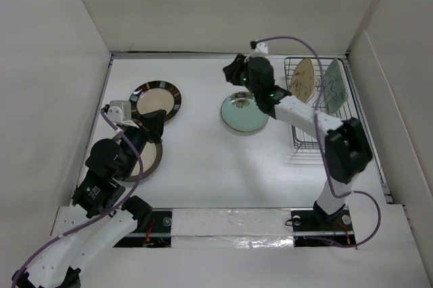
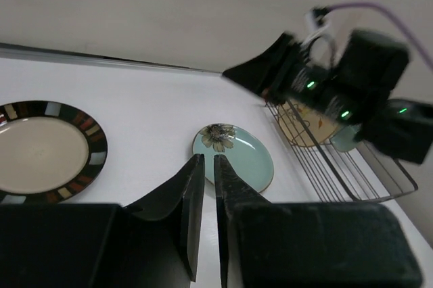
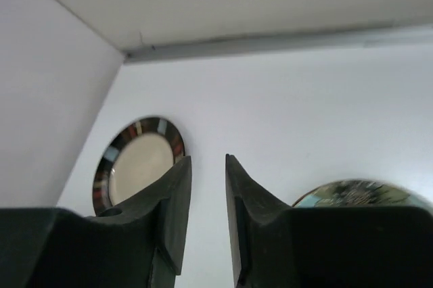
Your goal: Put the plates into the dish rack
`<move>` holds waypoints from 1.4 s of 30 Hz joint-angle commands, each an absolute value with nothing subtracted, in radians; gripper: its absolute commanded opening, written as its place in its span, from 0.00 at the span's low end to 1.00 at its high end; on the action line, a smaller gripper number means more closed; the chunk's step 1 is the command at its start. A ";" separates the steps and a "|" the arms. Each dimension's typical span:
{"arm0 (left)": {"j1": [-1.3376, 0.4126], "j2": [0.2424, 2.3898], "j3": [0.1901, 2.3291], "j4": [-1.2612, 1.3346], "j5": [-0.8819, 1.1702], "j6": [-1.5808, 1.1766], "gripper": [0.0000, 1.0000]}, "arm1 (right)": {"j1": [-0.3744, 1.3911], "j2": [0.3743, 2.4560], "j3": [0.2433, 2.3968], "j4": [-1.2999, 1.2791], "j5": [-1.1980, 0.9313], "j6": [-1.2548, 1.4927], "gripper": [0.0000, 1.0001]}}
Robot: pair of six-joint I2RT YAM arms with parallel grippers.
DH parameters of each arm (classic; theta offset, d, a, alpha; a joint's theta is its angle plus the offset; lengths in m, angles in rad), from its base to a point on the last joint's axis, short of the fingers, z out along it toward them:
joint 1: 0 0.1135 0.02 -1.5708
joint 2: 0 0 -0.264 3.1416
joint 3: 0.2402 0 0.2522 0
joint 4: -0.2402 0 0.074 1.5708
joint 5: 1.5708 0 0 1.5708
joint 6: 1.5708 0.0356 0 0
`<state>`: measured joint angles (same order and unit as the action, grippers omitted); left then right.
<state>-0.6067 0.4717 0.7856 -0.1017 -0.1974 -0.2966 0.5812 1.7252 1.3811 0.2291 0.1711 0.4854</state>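
Observation:
The dish rack stands at the right and holds the tan leaf plate and the pale mint plate upright. The teal plate lies flat left of the rack. The dark-rimmed cream plate lies at the left. The grey-brown-rimmed cream plate is partly under my left arm. My right gripper hovers behind the teal plate, slightly open and empty. My left gripper is shut and empty, pointing toward the teal plate.
White walls enclose the table on the left, back and right. The right arm reaches across in front of the rack. The dark-rimmed plate shows in the left wrist view and the right wrist view.

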 commanded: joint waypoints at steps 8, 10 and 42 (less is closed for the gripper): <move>-0.603 0.511 0.785 -0.063 -0.337 -0.284 0.29 | 0.753 2.209 1.690 0.295 0.071 0.911 0.63; -0.603 0.515 0.785 -0.064 -0.334 -0.284 0.31 | 0.765 2.284 1.751 0.285 0.061 0.958 0.63; -0.603 0.479 0.784 -0.060 -0.242 -0.276 0.39 | 0.819 2.505 1.866 0.441 0.078 1.273 0.00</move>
<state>-0.6067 0.4774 0.7849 -0.1017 -0.2462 -0.2882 0.8196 2.6179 1.9392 0.3244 0.0292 1.3319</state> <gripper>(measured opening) 0.383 0.091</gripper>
